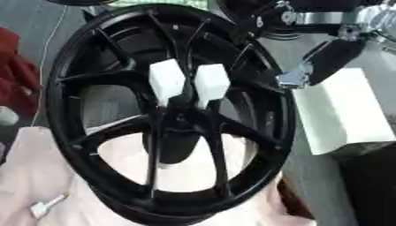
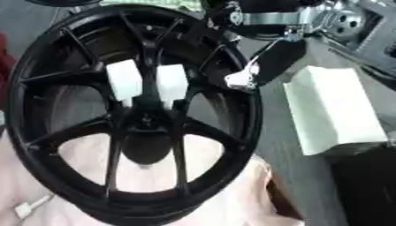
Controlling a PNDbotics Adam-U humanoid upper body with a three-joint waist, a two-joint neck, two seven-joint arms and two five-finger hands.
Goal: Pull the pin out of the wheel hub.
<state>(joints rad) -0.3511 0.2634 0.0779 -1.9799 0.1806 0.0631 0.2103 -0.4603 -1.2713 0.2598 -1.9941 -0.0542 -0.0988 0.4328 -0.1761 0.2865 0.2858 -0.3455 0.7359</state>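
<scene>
Right hand [image 1: 329, 57] hung beside the wheel's [image 1: 166, 114] rim; I couldn't tell its finger state. Two white blocks [image 1: 189, 81] stood on the hub.

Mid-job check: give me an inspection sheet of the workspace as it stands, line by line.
Surface: grey table, part draped in pale pink cloth.
Job's things: black wheel lying flat, face up; two white blocks sit side by side above the hub; small white pin on the cloth at lower left.
Clutter: white box right of the wheel; red fabric at left.
Hands: right hand by the wheel's upper right rim, fingers unclear; left not seen.
Cables: thin white cord at left.
Surroundings: nothing seen.
</scene>
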